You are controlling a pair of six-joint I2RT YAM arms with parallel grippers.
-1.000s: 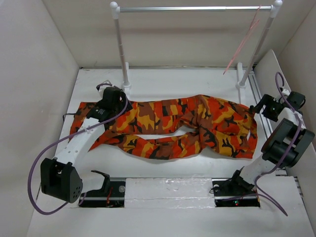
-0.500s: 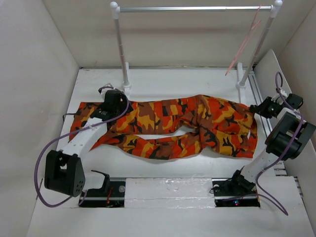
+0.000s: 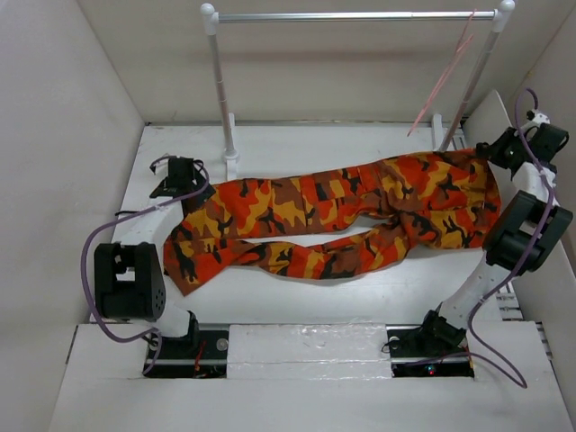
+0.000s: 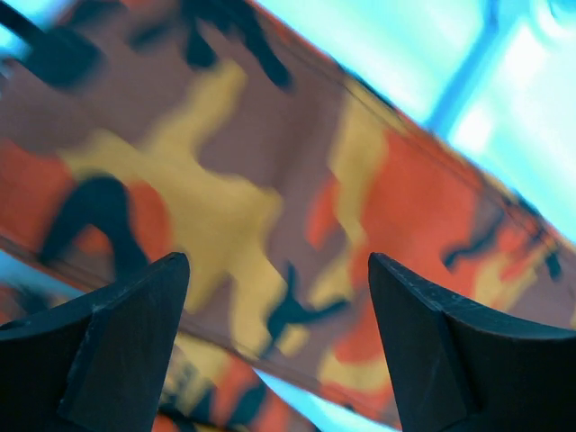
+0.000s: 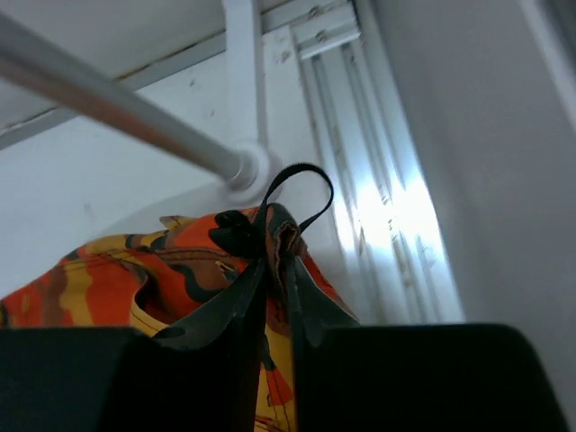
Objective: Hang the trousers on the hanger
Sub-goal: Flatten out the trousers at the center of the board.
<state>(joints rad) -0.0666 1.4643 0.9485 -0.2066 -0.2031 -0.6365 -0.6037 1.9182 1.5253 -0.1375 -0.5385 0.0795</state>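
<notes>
The top external and right wrist views show the right gripper (image 5: 276, 272) pinching the waist of the orange camouflage cloth trousers (image 3: 342, 193); the left gripper (image 4: 277, 267) gapes, seemingly just above a leg.

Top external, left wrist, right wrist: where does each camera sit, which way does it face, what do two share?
Top external: above and behind the arm bases, looking down at the trousers, hanger, left gripper and right gripper.
Left wrist: on the left arm, facing down between its open fingers at a trouser leg.
Right wrist: faces past its shut fingers, pinching trouser cloth, toward the silver bar.
Shared: trousers in all; bar in top and right wrist.
</notes>
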